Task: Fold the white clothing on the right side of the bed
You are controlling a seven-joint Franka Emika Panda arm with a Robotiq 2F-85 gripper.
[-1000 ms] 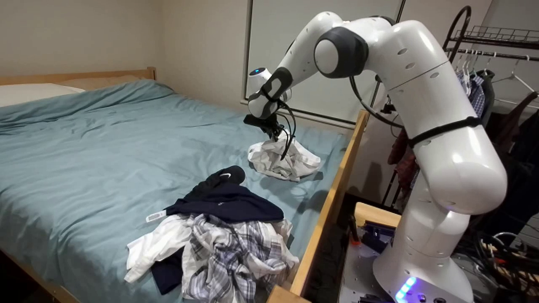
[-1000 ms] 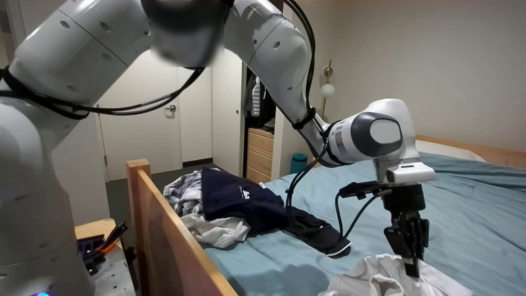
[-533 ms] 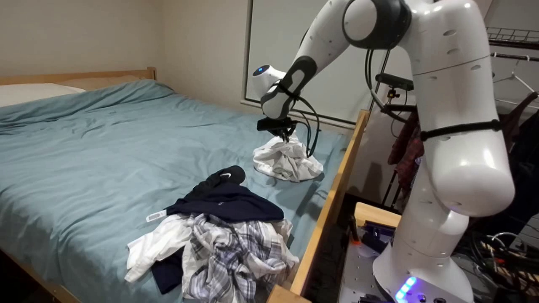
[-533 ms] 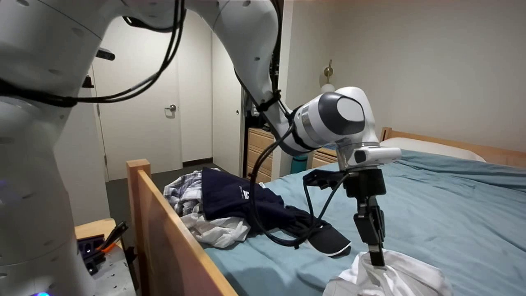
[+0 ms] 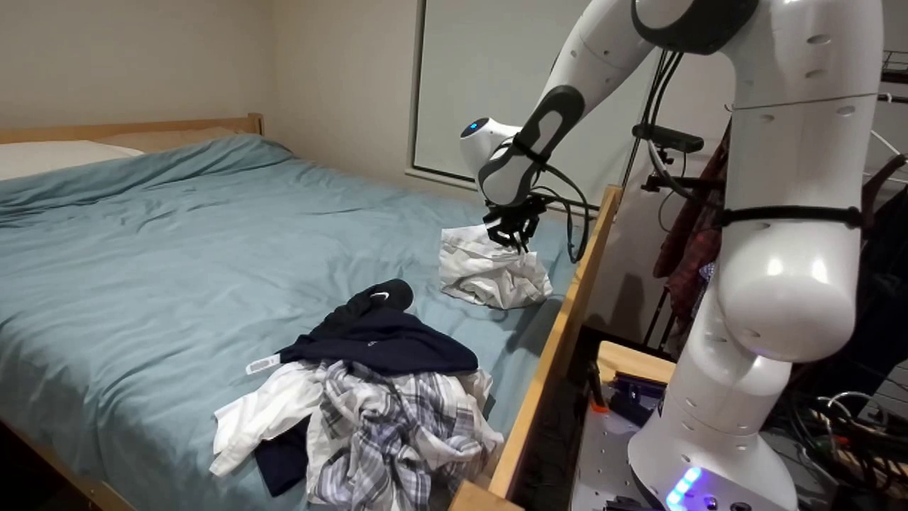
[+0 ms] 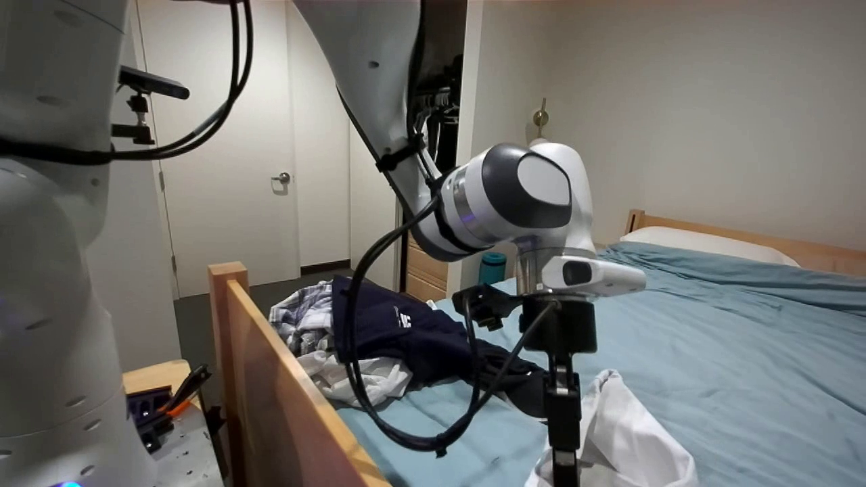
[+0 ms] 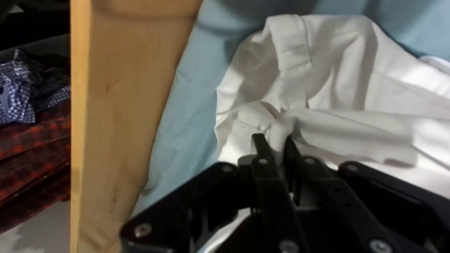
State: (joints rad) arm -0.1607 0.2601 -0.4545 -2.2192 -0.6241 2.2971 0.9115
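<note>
In the wrist view the tool [image 7: 275, 141] seems, though blurred, clenched on white clothing [image 7: 337, 88], right of the wooden board [image 7: 130, 105].

A navy garment [image 5: 383, 342] with small white markings lies partly over a heap of grey-and-white plaid clothing [image 5: 394, 433]. In an exterior view a white tag [image 5: 263, 365] pokes out at the navy edge, and just beyond is a black cap [image 5: 400, 292] bearing a white logo. A white pillow [image 6: 703, 243] shows in both exterior views. In an exterior view a white door [image 6: 223, 203] has a metal handle [image 6: 283, 178]; wooden drawers [image 6: 425, 270] stand near a teal cylinder [image 6: 492, 268], and a brass fixture [image 6: 540, 117] is mounted on the wall [image 6: 710, 115]. In the wrist view, a blue-and-white checked garment [image 7: 19, 88] is just beside red-and-black plaid cloth [image 7: 38, 147].
</note>
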